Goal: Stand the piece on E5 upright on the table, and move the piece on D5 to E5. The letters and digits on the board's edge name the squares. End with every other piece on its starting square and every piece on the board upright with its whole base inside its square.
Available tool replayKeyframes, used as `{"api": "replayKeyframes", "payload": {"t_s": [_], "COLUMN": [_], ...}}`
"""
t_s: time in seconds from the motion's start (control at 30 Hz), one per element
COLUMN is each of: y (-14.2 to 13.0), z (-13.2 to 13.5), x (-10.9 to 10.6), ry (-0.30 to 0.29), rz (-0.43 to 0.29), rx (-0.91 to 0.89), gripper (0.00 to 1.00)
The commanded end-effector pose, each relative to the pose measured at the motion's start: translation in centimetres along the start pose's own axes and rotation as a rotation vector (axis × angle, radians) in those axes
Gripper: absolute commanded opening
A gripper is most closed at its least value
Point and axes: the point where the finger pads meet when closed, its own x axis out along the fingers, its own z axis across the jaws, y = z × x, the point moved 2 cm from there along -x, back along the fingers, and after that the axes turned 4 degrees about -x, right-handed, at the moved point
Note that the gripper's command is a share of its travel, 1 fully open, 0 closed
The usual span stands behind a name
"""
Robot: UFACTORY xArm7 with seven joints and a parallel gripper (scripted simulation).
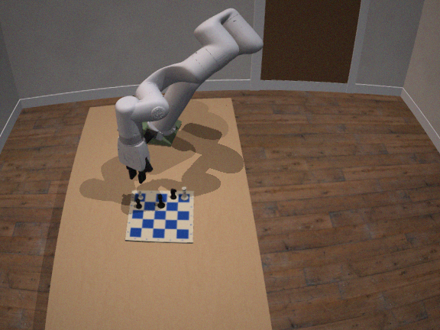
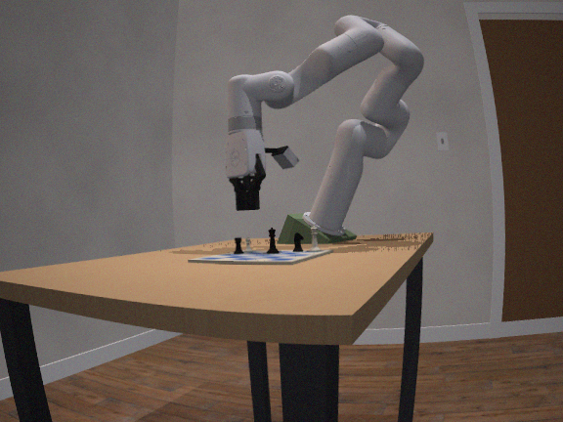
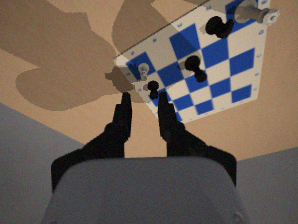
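1. Fingers of the black two-finger gripper [image 3: 144, 97] stand narrow and parallel, with a small gap between them, and nothing is held in the gap.
2. The gripper [image 2: 247, 205] points straight down and hangs high above the light wooden table [image 1: 153, 286], over the corner of the blue and cream chessboard [image 1: 158, 233] on the side of the arm's green base [image 1: 173, 131].
3. The small white pawn [image 1: 140, 195] stands in that corner square and the small black rook [image 1: 138, 205] stands just beside it.
4. The tall black piece [image 1: 160, 201], the black knight [image 1: 173, 193] and the taller white piece [image 1: 184, 193] stand further along the same side.
5. All five pieces look upright.
6. The edge letters are too small to read, so I cannot tell which squares are E5 and D5.
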Motion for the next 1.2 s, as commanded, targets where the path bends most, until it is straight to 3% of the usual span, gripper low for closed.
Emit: {"api": "replayKeyframes", "payload": {"t_s": [0.0,1.17], "y": [-0.1,-0.2], "z": [0.0,0.0], "x": [-0.1,1.5], "ry": [0.0,0.0], "rz": [-0.003,-0.003], "rx": [0.0,0.0], "gripper": [0.34,0.34]}}
